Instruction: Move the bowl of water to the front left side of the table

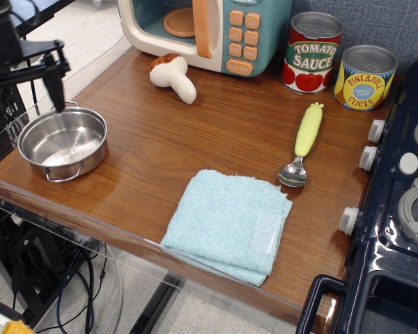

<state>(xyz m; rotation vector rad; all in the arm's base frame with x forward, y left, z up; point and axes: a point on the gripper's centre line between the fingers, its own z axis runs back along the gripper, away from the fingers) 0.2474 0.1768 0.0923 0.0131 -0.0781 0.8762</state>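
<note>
1. I see the bowl of water sitting on the table at its front left corner, close to the clear edge, upright, with a wire loop handle showing at its near rim and another at the far rim.
2. The gripper hangs above and just behind the bowl's far rim, clear of it; one dark finger points down with its tip near the far handle, not touching as far as I can judge.
3. I read the pincer as spread apart and holding nothing, though only one finger is plain; the other side runs off the left border.
4. Most of the arm is cut off by the top left corner, so I cannot make out its wrist.
5. Inside the bowl I see only glare and reflection; I cannot tell a water level.
6. Elsewhere on the table: a folded blue cloth at the front, a spoon with a yellow-green handle beside it, a toy mushroom, a toy microwave, and two cans at the back.
7. The dark stove is cropped by the right edge.
</note>
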